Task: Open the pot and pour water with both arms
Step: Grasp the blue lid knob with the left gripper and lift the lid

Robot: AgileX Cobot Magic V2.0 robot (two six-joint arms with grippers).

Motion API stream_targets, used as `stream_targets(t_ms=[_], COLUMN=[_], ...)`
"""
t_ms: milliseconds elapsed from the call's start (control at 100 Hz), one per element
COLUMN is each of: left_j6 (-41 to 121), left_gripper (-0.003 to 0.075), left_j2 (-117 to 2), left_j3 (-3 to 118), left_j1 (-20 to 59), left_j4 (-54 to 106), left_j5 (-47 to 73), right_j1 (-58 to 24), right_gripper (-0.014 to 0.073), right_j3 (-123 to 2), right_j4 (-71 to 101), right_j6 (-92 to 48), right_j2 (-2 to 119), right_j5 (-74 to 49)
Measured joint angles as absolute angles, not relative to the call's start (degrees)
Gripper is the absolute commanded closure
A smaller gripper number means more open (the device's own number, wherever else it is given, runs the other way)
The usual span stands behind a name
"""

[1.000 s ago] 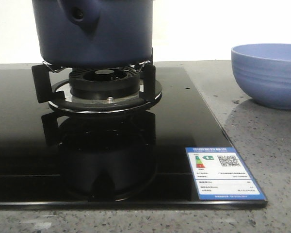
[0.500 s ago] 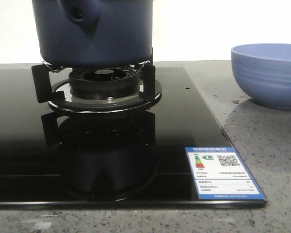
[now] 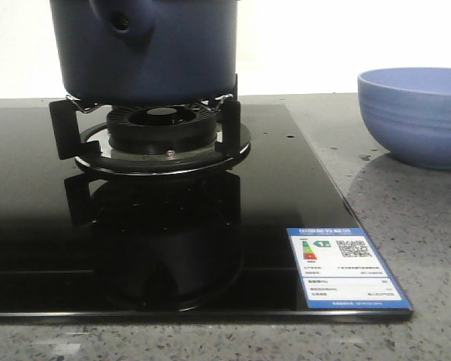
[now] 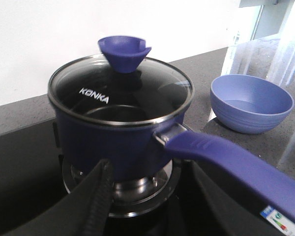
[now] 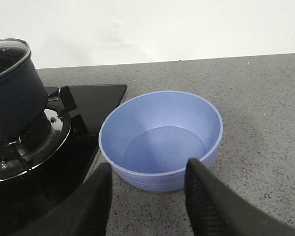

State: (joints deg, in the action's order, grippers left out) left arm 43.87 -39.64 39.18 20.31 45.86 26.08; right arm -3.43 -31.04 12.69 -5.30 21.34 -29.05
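Observation:
The dark navy pot [image 3: 146,53] stands on the gas burner [image 3: 161,131] at the back left, its socket hole facing me. In the left wrist view the pot [image 4: 108,142] carries a glass lid [image 4: 137,93] with a blue knob [image 4: 124,51], and a long blue handle [image 4: 226,157] sticks out sideways. My left gripper [image 4: 150,169] is open and empty, low in front of the pot, beside the handle and apart from it. My right gripper [image 5: 150,167] is open and empty just in front of the light-blue bowl [image 5: 162,137]. Neither gripper shows in the front view.
The light-blue ribbed bowl [image 3: 417,116] sits on the grey speckled counter to the right of the black glass cooktop [image 3: 286,188]. An energy label [image 3: 344,267] is stuck on the cooktop's front right corner. Black pan supports surround the burner. A white wall is behind.

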Motion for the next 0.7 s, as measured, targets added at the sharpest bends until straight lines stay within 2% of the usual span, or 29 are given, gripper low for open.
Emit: stream_targets(t_ms=[110, 240, 280, 700], left_j6=[47.71, 50.55, 50.82, 57.09], left_gripper=[0.0398, 0.0227, 0.02, 0.018], left_j2=[-46.19, -54.38, -56.67, -74.78], left_j3=[42.74, 48.23, 50.06, 67.12], left_j1=[20.4, 20.4, 20.4, 20.4], left_j4=[48.34, 49.23, 49.37, 55.06], left_j5=[24.66, 23.54, 23.38, 28.02], right_j1=[-3.43, -3.43, -3.43, -3.43], right_gripper=[0.0282, 0.0282, 0.0282, 0.0282], right_j3=[-31.04, -31.04, -31.04, -31.04], right_j4=[12.69, 12.69, 12.69, 12.69], right_j6=[-5.3, -5.3, -5.3, -5.3], right_j2=[21.34, 21.34, 21.34, 21.34], right_j5=[-29.05, -29.05, -29.05, -29.05])
